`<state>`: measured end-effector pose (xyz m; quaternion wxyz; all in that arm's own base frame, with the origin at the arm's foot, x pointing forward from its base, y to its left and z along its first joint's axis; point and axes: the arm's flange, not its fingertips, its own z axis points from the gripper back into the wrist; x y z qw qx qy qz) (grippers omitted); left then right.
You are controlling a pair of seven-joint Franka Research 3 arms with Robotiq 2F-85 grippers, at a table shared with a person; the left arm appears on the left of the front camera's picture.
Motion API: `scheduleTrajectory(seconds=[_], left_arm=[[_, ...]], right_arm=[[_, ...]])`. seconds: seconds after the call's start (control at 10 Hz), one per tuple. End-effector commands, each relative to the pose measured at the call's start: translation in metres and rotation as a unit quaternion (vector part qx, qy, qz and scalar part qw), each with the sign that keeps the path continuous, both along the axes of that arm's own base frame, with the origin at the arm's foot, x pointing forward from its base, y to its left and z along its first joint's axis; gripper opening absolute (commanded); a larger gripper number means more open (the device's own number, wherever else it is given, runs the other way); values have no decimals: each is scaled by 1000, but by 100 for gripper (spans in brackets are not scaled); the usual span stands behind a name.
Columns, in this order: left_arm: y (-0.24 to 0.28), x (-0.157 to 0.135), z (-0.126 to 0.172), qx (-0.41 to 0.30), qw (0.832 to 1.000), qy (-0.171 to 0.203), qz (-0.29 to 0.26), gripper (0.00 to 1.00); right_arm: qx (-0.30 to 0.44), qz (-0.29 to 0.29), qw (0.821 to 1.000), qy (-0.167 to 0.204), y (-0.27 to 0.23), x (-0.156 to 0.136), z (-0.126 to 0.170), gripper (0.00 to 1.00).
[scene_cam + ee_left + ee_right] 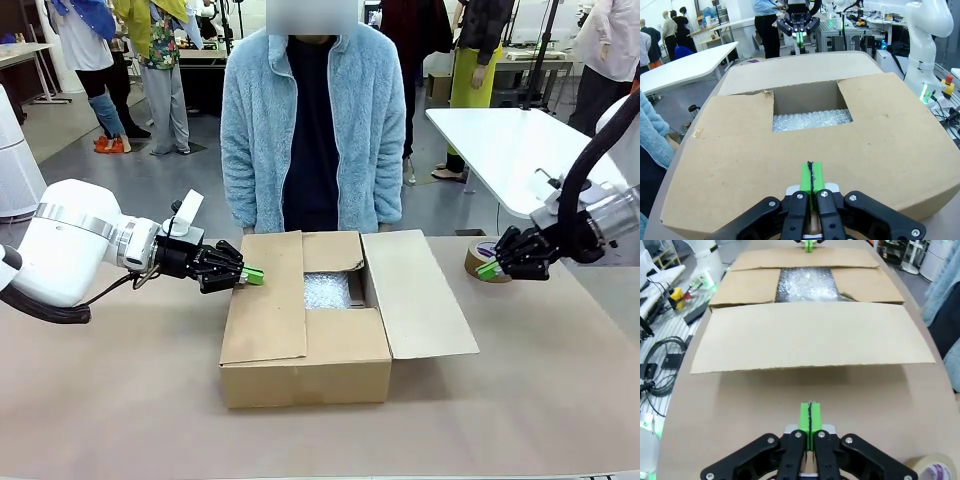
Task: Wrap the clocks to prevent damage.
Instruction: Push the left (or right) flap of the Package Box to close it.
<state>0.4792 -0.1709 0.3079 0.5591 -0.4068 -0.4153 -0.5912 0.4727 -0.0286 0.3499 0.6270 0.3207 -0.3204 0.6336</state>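
**Front view: the left gripper sits nearer the box's opening**

Start with the table (110,400), which spans the lower frame. A person (312,120) in a pale blue fleece stands at its far edge, top centre. The cardboard box (305,385) sits mid-frame between the two arms. Its left flap (265,300) is folded down over the top. Its right flap (420,295) is spread outward toward the right of the picture.

Between those flaps you see a patch of bubble wrap (327,291) inside the box. You cannot tell whether the clocks lie under it, since the wrap and flaps hide the inside.

The left gripper (252,276) has its green pads pressed together on nothing. Its tips sit at the box's left edge, just over the folded flap. In the left wrist view the wrap lies straight ahead of those fingers, just above mid-frame.

The right gripper (487,269) is likewise pinched closed and empty. It hangs beyond the outer edge of the spread flap, just beside a roll of tape (474,262) at the right of the frame.

So the opening lies right of the left gripper and left of the right one, and the left gripper is nearer. My judgement is that any reach into the box is shorter from the left. The spread flap lies across the right arm's path.
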Motion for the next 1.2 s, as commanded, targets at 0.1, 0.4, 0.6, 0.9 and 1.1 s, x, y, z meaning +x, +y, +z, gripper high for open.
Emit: scheduleTrajectory(seconds=[0.1,0.4,0.6,0.9,1.1], left_arm=[[-1,0,-2,6,1000,-3,-3,0],[-1,0,-2,6,1000,-3,-3,0],[-1,0,-2,6,1000,-3,-3,0],[-1,0,-2,6,1000,-3,-3,0],[-1,0,-2,6,1000,-3,-3,0]], right_arm=[[38,24,998,45,10,19,-24,1],[40,37,996,73,29,27,-39,1],[46,49,993,93,41,28,-48,1],[104,84,983,128,55,27,-53,1],[157,109,972,138,58,19,-42,1]])
